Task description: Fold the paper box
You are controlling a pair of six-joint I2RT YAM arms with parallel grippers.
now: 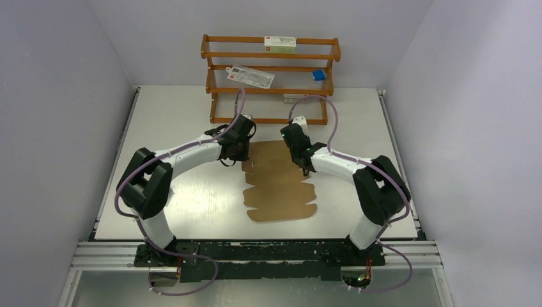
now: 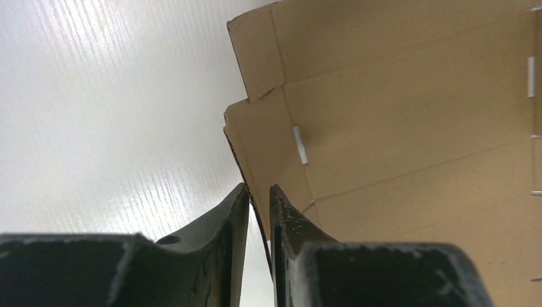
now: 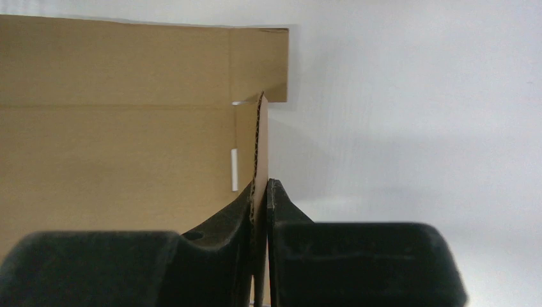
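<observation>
The right gripper (image 3: 261,188) had its fingers closed narrowly on the upright right side flap (image 3: 246,128) of the paper box (image 3: 115,147); the corrugated edge ran straight between them. The left gripper (image 2: 259,192) stood narrow around the edge of the left side flap (image 2: 265,147), but a thin bright gap showed, so I cannot tell if it pinched. Between the two grippers the sheet lay flat on the table (image 1: 192,192), and behind the fingers its tabbed part was flat too. I judge the folding was at its start: two flaps raised, the walls and lid left.
</observation>
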